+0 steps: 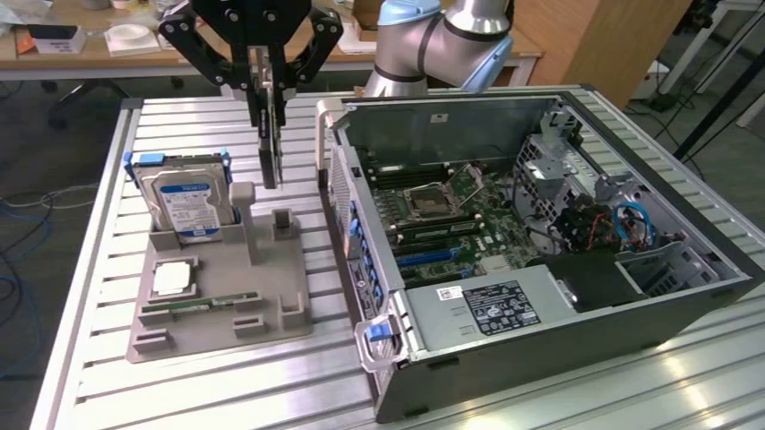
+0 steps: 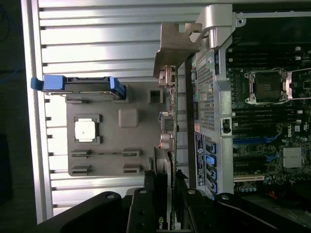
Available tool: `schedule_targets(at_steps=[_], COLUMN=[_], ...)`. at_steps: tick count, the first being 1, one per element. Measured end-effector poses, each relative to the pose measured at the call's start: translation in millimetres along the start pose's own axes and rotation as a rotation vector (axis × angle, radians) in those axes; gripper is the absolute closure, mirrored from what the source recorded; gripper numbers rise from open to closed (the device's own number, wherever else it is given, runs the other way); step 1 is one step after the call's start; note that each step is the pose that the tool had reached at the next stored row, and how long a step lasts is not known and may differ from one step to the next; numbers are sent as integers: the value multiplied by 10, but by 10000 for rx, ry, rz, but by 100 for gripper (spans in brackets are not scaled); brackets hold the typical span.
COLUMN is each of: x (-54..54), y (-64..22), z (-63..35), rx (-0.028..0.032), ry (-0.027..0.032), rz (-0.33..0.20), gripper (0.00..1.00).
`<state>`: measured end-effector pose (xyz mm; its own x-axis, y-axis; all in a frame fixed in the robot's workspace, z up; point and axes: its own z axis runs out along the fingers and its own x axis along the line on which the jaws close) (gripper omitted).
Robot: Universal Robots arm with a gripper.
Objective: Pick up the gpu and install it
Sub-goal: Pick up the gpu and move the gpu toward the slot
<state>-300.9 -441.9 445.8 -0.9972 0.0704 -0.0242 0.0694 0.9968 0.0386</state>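
1. Closest to us in the exterior view, the open computer case (image 1: pixel 562 358) lies on its side on the slatted metal bench (image 1: pixel 192 385). Its labelled power supply (image 1: pixel 496 309) is at the front and the motherboard (image 1: pixel 454 219) is bare behind it.
2. Just beside the case, on the exterior view's left, sits the grey holder tray (image 1: pixel 287 269). A green memory stick (image 1: pixel 192 307) lies in a near slot, and a pale square processor chip (image 1: pixel 176 278) sits just behind it.
3. Further back on the tray, the hard drive (image 1: pixel 185 202) stands upright in blue rails, its blue label facing us.
4. And here's the action: the gpu (image 1: pixel 270 148) hangs vertical, on edge, over the tray's far part, between the hard drive and the case wall. Its lower edge looks well clear of the tray, though from this angle I can't be sure.
5. The claw (image 1: pixel 268 85) is clenched on the gpu's upper end, pinching both dark faces.
6. Through the wrist view, the claw (image 2: pixel 165 179) looks straight down the card. The gpu (image 2: pixel 170 114) runs edge-on with its pale metal bracket at the far end. The tray (image 2: pixel 107 145) and hard drive (image 2: pixel 80 87) lie on one side, the case (image 2: pixel 218 97) on the other, all on the ribbed bench (image 2: pixel 97 39).
7. Farthest off, the robot arm (image 1: pixel 436 40) rises behind the case, with a wooden desk (image 1: pixel 120 61) beyond.
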Motion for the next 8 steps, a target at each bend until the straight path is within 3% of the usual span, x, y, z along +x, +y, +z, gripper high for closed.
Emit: schedule_targets(at_steps=[8], x=[-276], y=[20], z=[8], rx=[-1], ry=[0], rz=[-18], gripper=[74])
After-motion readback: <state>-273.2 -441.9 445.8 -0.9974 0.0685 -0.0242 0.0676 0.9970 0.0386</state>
